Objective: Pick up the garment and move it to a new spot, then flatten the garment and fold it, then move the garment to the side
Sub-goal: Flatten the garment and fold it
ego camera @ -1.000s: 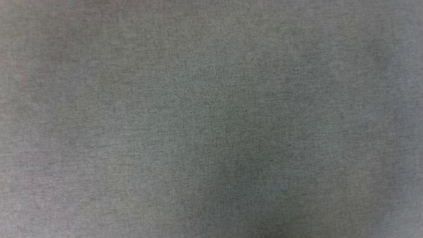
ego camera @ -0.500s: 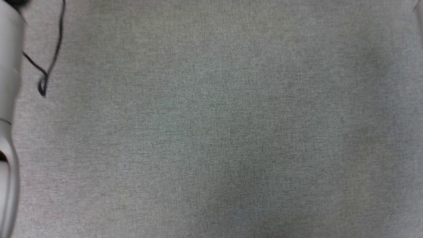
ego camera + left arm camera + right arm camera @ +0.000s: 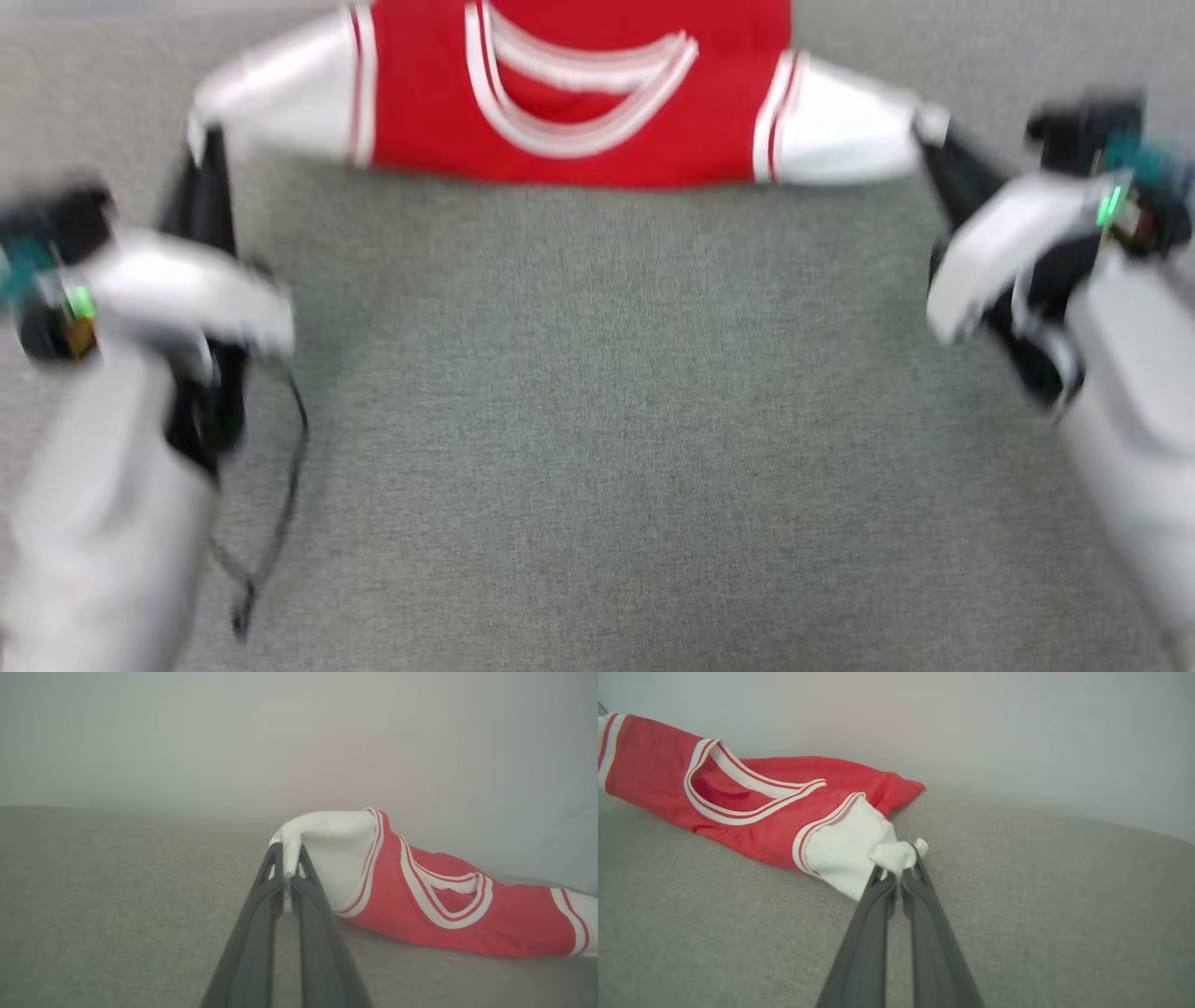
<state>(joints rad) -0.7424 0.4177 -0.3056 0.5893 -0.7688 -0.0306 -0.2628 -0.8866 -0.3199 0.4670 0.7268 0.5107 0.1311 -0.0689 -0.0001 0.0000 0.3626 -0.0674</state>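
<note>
Swinging head view up since earlier frame, taking in garment (image 3: 569, 121) stretched at far side of grey worktop (image 3: 597, 420). Pinching sleeve tips (image 3: 292, 835) tight with left fingers (image 3: 210, 196), right fingers (image 3: 962, 177). Risking thin pinch slipping if overstretching, middle dragging and bunching.

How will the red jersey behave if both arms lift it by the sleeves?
Probably floppy: the garment bunches where the fingers pinch its sleeve. Likely light: tiny pinches at both sleeve tips stretch it out.

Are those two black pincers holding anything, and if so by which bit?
Yes: the red jersey-style shirt with white short sleeves. The left gripper is shut on the tip of one white sleeve, the right gripper on the tip of the other.
</note>
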